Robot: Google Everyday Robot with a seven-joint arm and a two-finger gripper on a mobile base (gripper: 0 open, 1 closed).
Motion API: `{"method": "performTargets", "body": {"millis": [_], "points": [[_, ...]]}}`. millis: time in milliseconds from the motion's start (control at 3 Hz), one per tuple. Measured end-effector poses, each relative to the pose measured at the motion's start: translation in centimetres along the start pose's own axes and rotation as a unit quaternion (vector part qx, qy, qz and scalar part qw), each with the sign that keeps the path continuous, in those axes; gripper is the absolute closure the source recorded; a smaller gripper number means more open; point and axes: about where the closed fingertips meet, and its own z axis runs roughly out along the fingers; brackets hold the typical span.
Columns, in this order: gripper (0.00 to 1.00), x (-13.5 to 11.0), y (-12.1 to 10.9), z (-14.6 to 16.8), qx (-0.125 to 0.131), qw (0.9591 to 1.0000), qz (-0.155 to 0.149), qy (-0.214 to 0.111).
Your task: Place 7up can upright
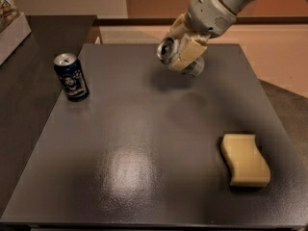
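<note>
Here the end effector (182,52) hangs over the far part of the surface (144,129), its pale fingers (191,49) pinching the silver can (166,49) across the body; the can sits inside the grip, off the surface, with a soft shadow below it; its long axis lies close to level, the shiny top pointing out to the viewer's left of the fingers and a little toward the camera, the base showing to the right of the fingers; so the coming move looks like a wrist turn to bring that top upward before lowering. Directly below the end effector the dark surface is bare; the blue can (71,76) stands upright well off to the viewer's left, the yellow sponge (244,159) lies well apart toward the near right; neither seems likely to crowd the set-down.
</note>
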Motion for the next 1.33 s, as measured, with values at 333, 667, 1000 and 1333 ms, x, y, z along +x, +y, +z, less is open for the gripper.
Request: {"method": "performTargets", "body": {"millis": [333, 667, 1000, 1333], "points": [[1.0, 0.5, -1.2, 0.5, -0.011, 0.9911, 0.122, -0.052], [1.0, 1.2, -2.3, 1.7, -0.017, 0.9649, 0.228, -0.13], [1.0, 1.5, -3.2, 1.7, -0.005, 0.9313, 0.285, -0.226], [1.0, 1.7, -3.7, 0.7, 0.024, 0.905, 0.295, -0.306]]}}
